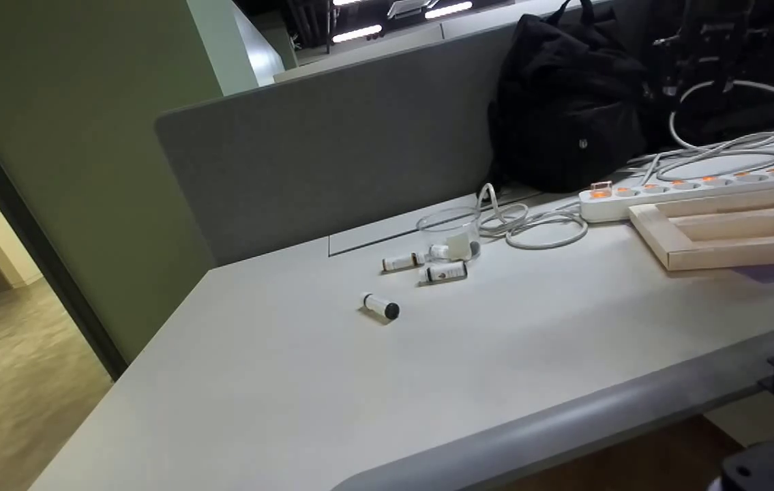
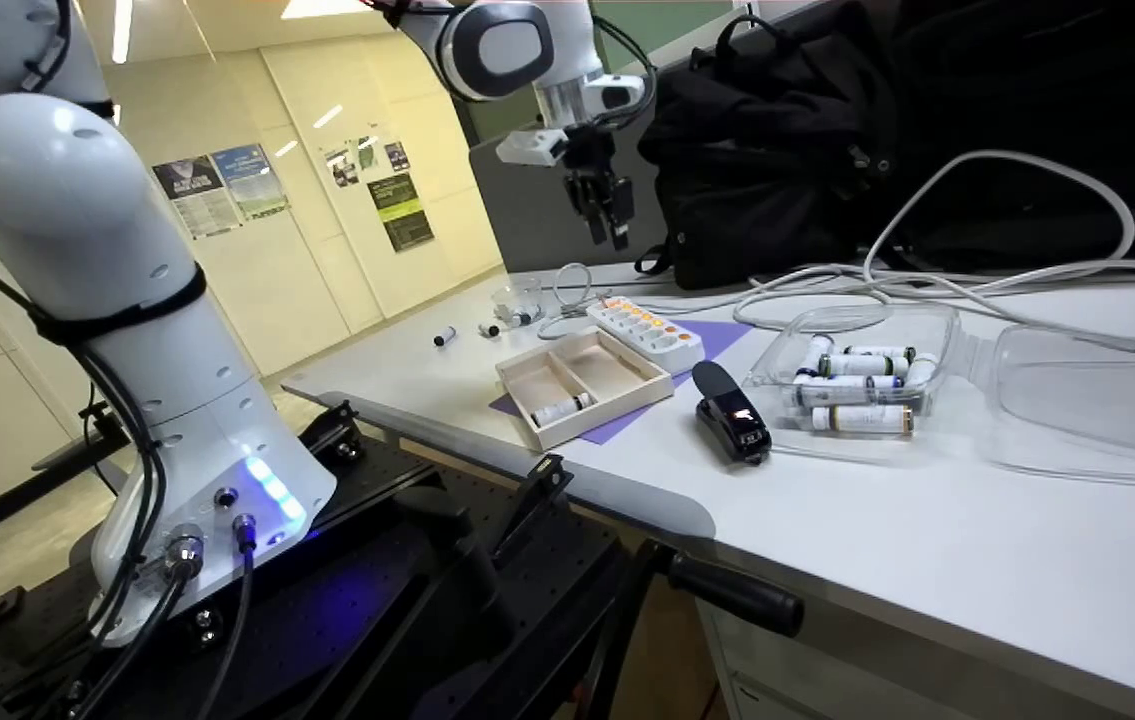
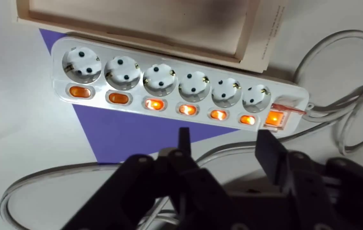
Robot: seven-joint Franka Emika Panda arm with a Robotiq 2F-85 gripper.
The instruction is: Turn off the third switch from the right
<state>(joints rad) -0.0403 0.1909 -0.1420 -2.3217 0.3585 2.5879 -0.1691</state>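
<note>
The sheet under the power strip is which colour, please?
Purple; the wrist view shows the sheet best.

Orange switches [image 3: 187, 110], two of them duller, dot a white power strip [image 3: 177, 95] against a purple sheet [image 3: 119, 134]; black gripper [image 3: 223, 136], white bottle [image 2: 849, 389] seemingly banded blue

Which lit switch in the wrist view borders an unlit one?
The third switch from the left: an unlit switch sits immediately left of it, whereas the other lit switches have only lit neighbors.

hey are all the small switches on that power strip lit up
No, in the wrist view the leftmost small switch on the power strip is unlit.
</note>
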